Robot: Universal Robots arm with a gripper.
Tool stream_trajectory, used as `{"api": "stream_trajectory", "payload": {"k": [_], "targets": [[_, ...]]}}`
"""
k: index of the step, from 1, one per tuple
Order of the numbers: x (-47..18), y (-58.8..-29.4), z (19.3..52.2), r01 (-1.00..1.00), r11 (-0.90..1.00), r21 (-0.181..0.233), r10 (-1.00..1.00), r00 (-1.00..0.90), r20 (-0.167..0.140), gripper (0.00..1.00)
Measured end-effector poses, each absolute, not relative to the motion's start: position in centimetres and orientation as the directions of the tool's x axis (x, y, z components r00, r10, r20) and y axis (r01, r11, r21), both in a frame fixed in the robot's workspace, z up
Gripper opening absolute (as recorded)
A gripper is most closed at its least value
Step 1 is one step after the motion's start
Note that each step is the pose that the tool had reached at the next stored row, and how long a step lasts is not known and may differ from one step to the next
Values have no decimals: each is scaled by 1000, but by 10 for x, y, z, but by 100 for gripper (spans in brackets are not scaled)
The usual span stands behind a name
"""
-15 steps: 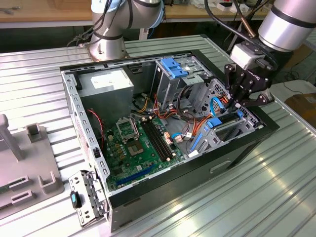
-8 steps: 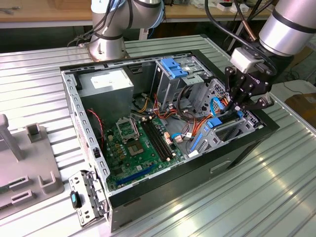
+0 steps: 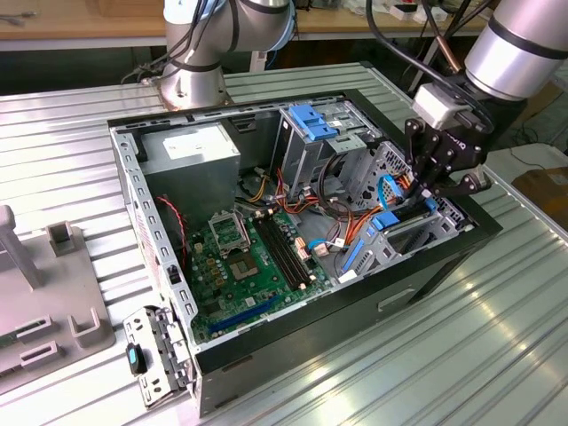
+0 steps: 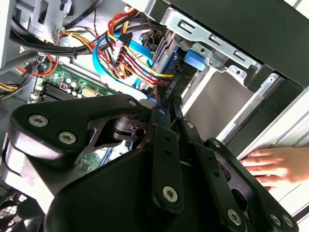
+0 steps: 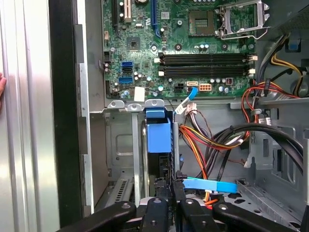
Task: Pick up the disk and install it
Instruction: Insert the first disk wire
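Note:
The disk stands on edge in the metal bay at the front corner of the open computer case, its blue carrier end facing up. In the exterior view the disk sits low in the bay on that view's right. My gripper hangs directly over it. Both wrist views show the black fingers close together on the disk's thin edge, the gripper shut on it. Most of the disk's flat face is hidden inside the bay.
The green motherboard covers part of the case floor. Red, yellow and blue cables crowd beside the bay. A tall cage with a blue top and a grey box stand behind. A person's hand rests outside the case wall.

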State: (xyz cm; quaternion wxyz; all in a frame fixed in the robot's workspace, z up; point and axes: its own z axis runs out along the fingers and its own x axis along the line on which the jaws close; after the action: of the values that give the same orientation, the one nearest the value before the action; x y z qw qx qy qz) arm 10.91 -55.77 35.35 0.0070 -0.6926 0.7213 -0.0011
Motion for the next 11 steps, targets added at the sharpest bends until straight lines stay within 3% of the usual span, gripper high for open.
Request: {"api": "stream_trajectory", "payload": {"k": [7, 11], "targets": [[108, -558, 352, -999, 39, -11, -999, -39, -7, 16], [108, -557, 352, -999, 38, -12, -999, -38, 11, 16]]}}
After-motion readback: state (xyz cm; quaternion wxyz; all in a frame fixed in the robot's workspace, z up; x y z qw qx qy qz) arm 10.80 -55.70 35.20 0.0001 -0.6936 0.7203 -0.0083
